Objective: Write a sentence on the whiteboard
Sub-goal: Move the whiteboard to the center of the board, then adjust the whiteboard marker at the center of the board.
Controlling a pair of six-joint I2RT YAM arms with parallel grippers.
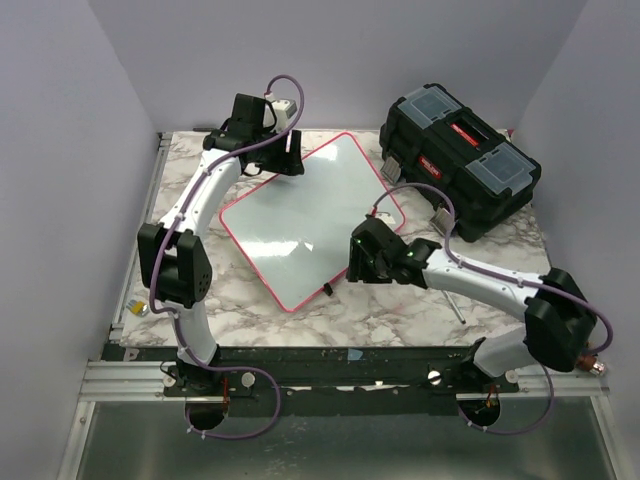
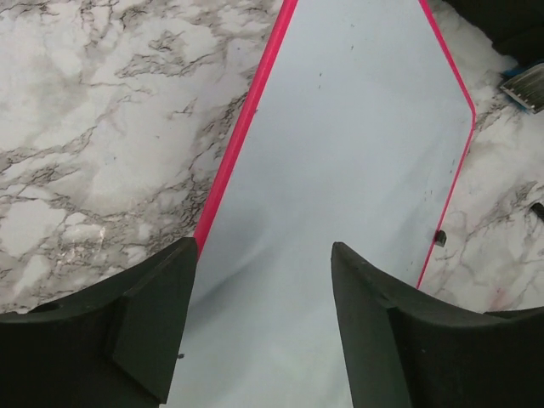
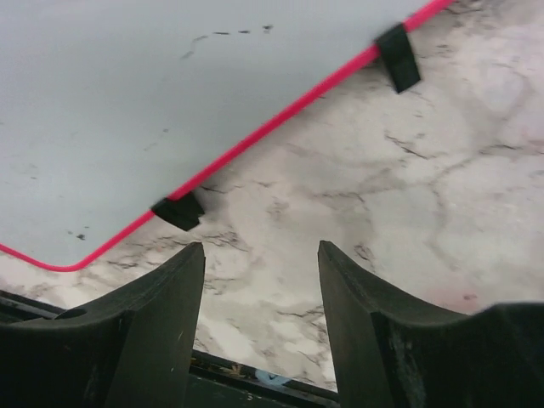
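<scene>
The whiteboard [image 1: 300, 220] lies flat and turned at an angle on the marble table, its red-pink rim all round. No sentence shows on it; its face [image 2: 357, 153] is blank apart from a few faint black specks [image 3: 229, 34]. My left gripper [image 1: 288, 163] hovers over the board's far left edge, open with nothing between its fingers [image 2: 263, 255]. Over bare marble just off the board's near right edge, my right gripper [image 1: 356, 268] also stands open and empty [image 3: 262, 251]. Two small black clips [image 3: 178, 212] sit on the rim there.
A black toolbox [image 1: 460, 165] with red trim stands at the back right, close to the board's far right corner. A thin grey rod [image 1: 455, 305] lies on the marble by the right arm. A metal rail [image 1: 350, 355] runs along the near edge.
</scene>
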